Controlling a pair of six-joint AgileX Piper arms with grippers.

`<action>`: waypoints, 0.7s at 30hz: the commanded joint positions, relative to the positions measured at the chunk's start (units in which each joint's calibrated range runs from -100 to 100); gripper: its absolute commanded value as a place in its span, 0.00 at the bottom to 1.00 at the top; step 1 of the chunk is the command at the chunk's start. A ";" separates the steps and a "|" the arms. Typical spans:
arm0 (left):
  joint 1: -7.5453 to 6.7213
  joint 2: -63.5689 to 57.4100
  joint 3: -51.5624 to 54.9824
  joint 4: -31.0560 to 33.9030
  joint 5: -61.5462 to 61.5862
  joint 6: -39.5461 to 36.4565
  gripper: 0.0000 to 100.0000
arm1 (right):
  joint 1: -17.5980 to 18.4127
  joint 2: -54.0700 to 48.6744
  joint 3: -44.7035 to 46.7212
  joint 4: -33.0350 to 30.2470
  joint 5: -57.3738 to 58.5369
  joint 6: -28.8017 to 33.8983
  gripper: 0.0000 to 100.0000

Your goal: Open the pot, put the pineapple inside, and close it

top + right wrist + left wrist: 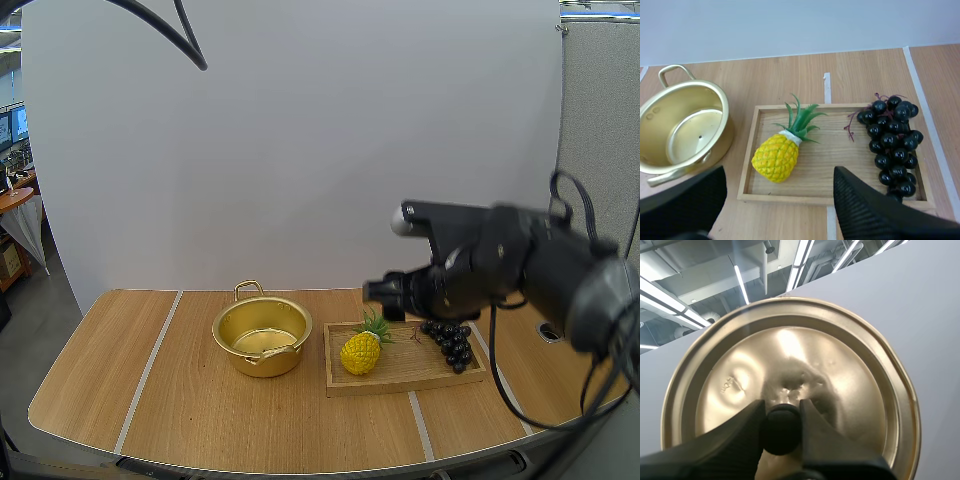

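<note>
With the pot (262,335) standing open at lower centre of the high view, my left gripper (782,415) is clamping the lid (790,355) by its knob (781,429) while my right gripper (779,175), fingers spread, is hovering over the pineapple (361,352) lying on the tray (405,378) right of the pot, so loading and closing are remaining.

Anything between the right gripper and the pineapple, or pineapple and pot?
Nothing visible. Open right gripper hovers over the pineapple; grapes lie apart at the tray's other end. Pot is open beside the tray, lid in left gripper.

White backdrop (300,150) behind wooden table (200,420)
</note>
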 commanded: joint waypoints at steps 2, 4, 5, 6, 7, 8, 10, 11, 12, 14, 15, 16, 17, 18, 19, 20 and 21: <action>-0.20 -0.44 -0.50 0.11 -2.00 -0.51 0.00 | 1.53 5.03 -4.19 0.50 1.10 -0.40 1.00; -0.20 -0.44 -0.50 0.11 -2.00 -0.51 0.00 | 2.69 6.94 -5.46 -0.32 1.10 0.45 1.00; -0.20 -0.44 -0.50 0.11 -2.00 -0.51 0.00 | 3.05 7.51 -5.74 -0.75 1.10 1.45 1.00; -0.20 -0.44 -0.50 0.11 -2.00 -0.51 0.00 | 3.57 8.12 -5.87 -1.39 1.10 2.48 1.00; -0.20 -0.44 -0.50 0.11 -2.00 -0.51 0.00 | 4.17 8.45 -5.87 -2.32 0.44 3.71 1.00; -0.20 -0.44 -0.50 0.11 -2.00 -0.51 0.00 | 4.82 8.80 -5.87 -3.50 -0.07 5.09 1.00; -0.20 -0.44 -0.50 0.11 -2.00 -0.51 0.00 | 6.08 8.91 -5.87 -6.14 -0.96 8.37 1.00; -0.20 -0.44 -0.50 0.11 -2.00 -0.51 0.00 | 6.80 8.91 -5.87 -7.56 -1.73 9.97 1.00; -0.20 -0.44 -0.50 0.11 -2.00 -0.51 0.00 | 7.41 8.91 -5.87 -8.56 -2.16 11.03 1.00; -0.20 -0.44 -0.50 0.11 -2.00 -0.51 0.00 | 8.94 9.19 -5.87 -12.74 -2.55 16.07 1.00; -0.20 -0.44 -0.50 0.11 -2.00 -0.51 0.00 | 9.60 9.47 -5.87 -14.57 -2.30 18.60 1.00; -0.20 -0.44 -0.50 0.11 -2.00 -0.51 0.00 | 10.14 9.76 -5.87 -15.87 -2.35 20.49 1.00; -0.20 -0.44 -0.50 0.11 -2.00 -0.51 0.00 | 10.63 10.30 -5.87 -17.13 -2.20 22.31 1.00; -0.20 -0.44 -0.50 0.11 -2.00 -0.51 0.00 | 11.07 11.03 -5.87 -18.19 -2.20 23.80 1.00; -0.20 -0.44 -0.50 0.11 -2.00 -0.51 0.00 | 11.41 11.65 -5.87 -18.94 -2.20 25.04 1.00; -0.20 -0.44 -0.50 0.11 -2.00 -0.51 0.00 | 11.76 12.41 -5.87 -19.46 -2.20 26.13 1.00; -0.20 -0.44 -0.50 0.11 -2.00 -0.51 0.00 | 11.97 13.26 -5.87 -19.93 -2.20 27.36 1.00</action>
